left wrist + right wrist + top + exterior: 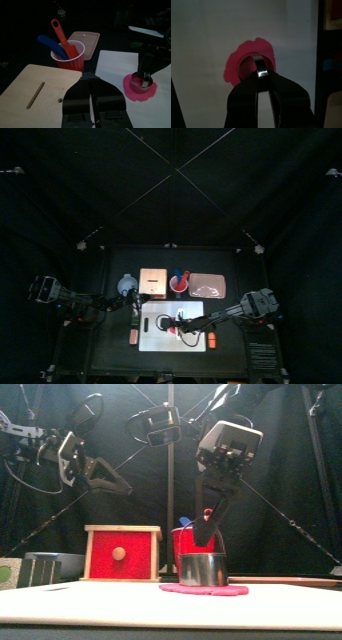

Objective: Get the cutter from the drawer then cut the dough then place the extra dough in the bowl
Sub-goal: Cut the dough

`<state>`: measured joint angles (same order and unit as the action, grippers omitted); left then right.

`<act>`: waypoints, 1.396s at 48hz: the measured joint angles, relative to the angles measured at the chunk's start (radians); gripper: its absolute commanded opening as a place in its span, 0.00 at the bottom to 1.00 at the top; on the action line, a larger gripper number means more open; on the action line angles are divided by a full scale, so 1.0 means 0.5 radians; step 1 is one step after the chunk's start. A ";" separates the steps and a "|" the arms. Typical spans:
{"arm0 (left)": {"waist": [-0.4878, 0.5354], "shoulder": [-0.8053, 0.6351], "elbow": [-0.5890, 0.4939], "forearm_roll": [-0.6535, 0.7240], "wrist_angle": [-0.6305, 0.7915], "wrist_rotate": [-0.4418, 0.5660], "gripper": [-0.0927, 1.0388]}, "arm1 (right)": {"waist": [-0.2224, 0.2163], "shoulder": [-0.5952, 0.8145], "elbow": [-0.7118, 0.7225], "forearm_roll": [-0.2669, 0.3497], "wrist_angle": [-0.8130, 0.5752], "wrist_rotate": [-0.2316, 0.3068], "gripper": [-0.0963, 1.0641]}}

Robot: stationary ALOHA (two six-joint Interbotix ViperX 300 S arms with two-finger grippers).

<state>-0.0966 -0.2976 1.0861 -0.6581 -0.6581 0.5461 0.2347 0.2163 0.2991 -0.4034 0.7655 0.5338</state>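
The metal cutter [203, 570] stands upright on the flat pink dough [205, 590], in the middle of the white board [123, 62]. The right gripper [262, 75] pinches its top from directly above, so the cut looks like a straight downward press. The left gripper [91, 78], jaws pressed together, hovers over the wooden box [33, 87], farther from the dough but nearer the bowl [127, 285].

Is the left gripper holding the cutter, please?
No: the cutter stands on the dough, held by the right gripper, while the left gripper is shut and empty.
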 measured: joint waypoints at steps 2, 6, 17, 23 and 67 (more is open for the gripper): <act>0.000 0.003 0.003 -0.006 0.003 0.000 0.30 | 0.000 0.003 0.000 0.003 0.003 0.003 0.51; -0.003 0.000 0.006 -0.009 0.000 0.000 0.30 | 0.000 0.006 0.000 0.018 -0.003 0.000 0.52; -0.006 0.003 0.006 -0.009 0.003 0.003 0.33 | -0.006 0.006 0.003 0.037 -0.074 0.003 0.68; -0.012 0.000 0.003 -0.006 0.003 0.000 0.37 | -0.006 0.003 0.009 0.037 -0.138 0.012 0.79; -0.282 0.503 -0.291 0.101 -0.249 0.009 0.47 | -0.156 -0.666 1.000 0.141 -1.755 0.031 0.86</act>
<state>-0.2378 -0.0460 0.9403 -0.6075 -0.7823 0.5507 0.1565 -0.1166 0.7992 -0.3329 -0.1120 0.5492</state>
